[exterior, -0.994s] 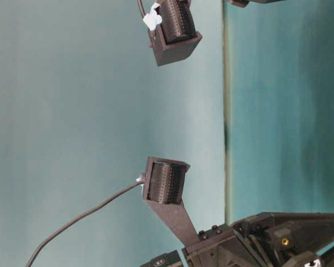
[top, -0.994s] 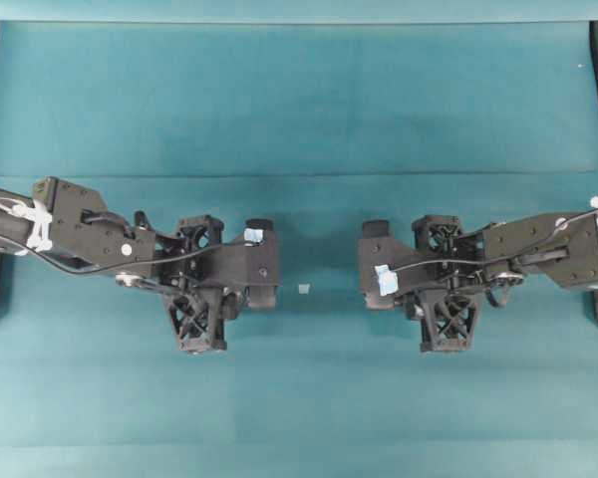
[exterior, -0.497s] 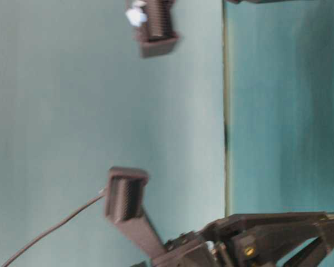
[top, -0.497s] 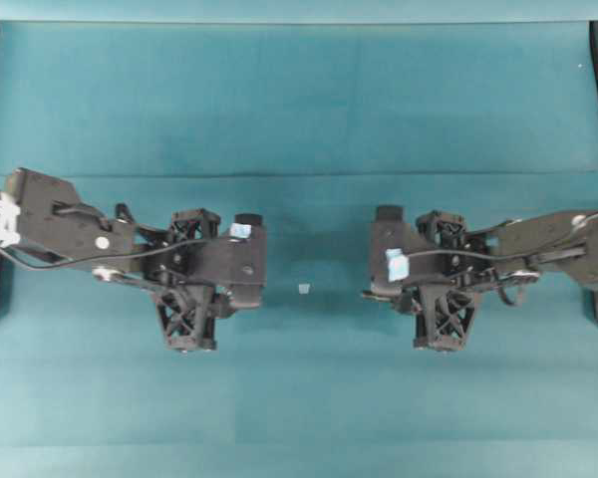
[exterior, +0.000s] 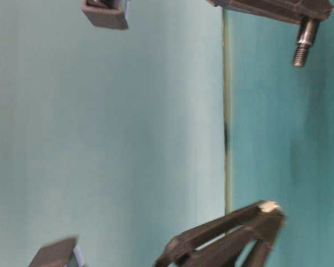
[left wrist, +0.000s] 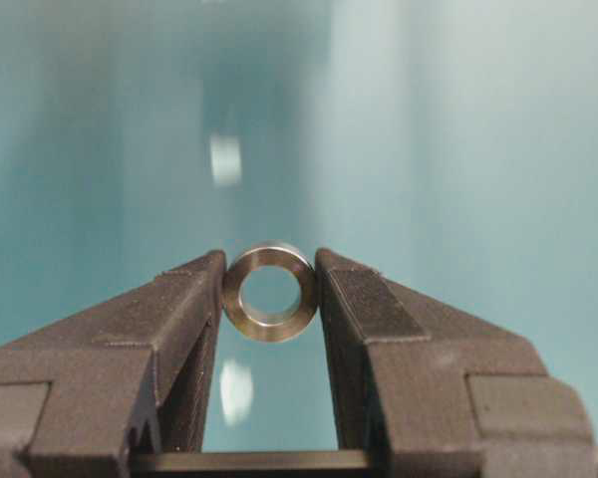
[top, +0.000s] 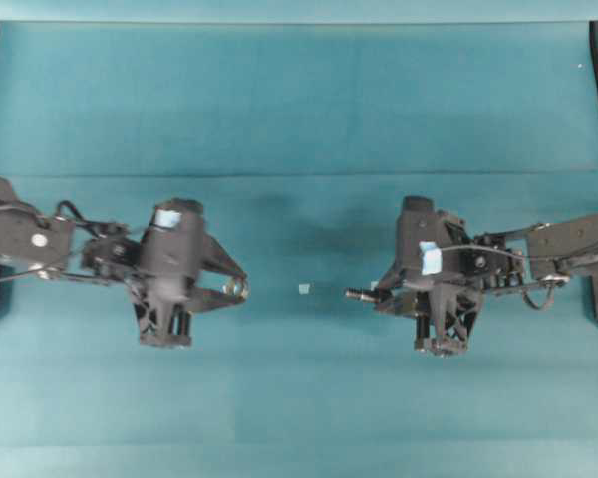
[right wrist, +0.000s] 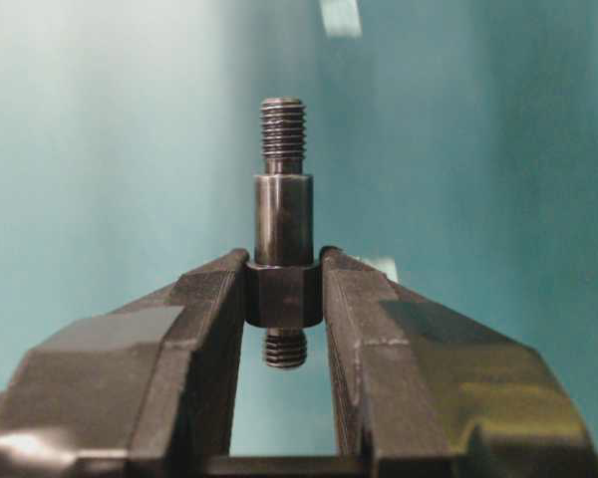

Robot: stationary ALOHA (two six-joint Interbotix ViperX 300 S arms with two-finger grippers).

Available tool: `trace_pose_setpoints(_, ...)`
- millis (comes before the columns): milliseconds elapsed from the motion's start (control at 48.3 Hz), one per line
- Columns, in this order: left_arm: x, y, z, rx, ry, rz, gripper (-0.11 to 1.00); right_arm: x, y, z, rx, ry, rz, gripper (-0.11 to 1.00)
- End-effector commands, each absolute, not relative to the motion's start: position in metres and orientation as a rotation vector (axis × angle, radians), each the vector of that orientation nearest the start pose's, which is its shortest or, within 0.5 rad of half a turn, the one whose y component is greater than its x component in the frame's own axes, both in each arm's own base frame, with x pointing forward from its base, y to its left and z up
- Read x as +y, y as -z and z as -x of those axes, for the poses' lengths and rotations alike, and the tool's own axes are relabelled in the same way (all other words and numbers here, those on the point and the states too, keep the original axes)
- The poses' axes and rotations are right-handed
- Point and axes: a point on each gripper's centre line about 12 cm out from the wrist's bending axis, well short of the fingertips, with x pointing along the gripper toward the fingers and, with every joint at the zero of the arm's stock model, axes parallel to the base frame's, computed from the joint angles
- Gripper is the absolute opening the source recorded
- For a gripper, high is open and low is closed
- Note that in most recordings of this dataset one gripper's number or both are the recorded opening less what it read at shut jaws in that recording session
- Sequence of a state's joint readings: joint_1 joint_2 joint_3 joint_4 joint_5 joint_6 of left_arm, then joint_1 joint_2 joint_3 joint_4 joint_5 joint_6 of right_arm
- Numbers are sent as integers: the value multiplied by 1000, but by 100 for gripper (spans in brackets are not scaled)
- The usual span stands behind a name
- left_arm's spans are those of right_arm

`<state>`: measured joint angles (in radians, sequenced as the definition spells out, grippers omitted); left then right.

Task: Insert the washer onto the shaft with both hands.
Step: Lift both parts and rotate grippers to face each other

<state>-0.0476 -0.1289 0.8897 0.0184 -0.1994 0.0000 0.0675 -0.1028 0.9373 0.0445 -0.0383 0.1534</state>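
Above the teal table point(top: 299, 100), the two arms face each other across the middle, both pincers raised off the surface and well apart.

Left pincer point(top: 237, 289): closed on the washer point(left wrist: 270, 292). The left wrist view shows the ring clamped between the two fingertips point(left wrist: 194, 289), its hole facing the camera, with teal visible through it. In the overhead view the washer appears as a small silvery ring at the tip of the pincer, pointing toward the centre of the table. The jaws stand narrow, only as far apart as the ring is wide.

Right pincer point(top: 364, 294): closed on the shaft point(right wrist: 282, 229). The right wrist view shows the jaws gripping the wider dark collar near one end; the smooth section and the threaded tip project beyond the fingertips, and a short threaded stub shows behind the collar, between the jaws. In the overhead view the shaft lies level, its free end pointing toward the left pincer. The table-level view shows the same shaft sticking out from the pincer tip, threaded end free.

Between the two pincers, on the table, lies a small pale tape scrap point(top: 303, 289). It touches neither pincer.

Washer and shaft are roughly in line with each other in the overhead view, with a clear gap between them. The washer is not yet on the shaft.
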Motion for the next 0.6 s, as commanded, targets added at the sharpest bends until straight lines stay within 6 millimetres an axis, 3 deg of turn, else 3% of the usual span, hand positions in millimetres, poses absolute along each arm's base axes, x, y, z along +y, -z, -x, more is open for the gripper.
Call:
trace_pose_setpoints(0, -17, -177, -340, 466, 56, -26, 36, 24, -136, -316, 711, 3, -169, -1)
trace_pose_setpoints(310, -19, -188, -346, 362, 61, -19, 36, 28, -135, -309, 573, -20, -170, -1)
trace_pose_setpoints(580, -19, -189, -351, 357, 61, -15, 36, 28, -132, -308, 562, -21, -169, -1)
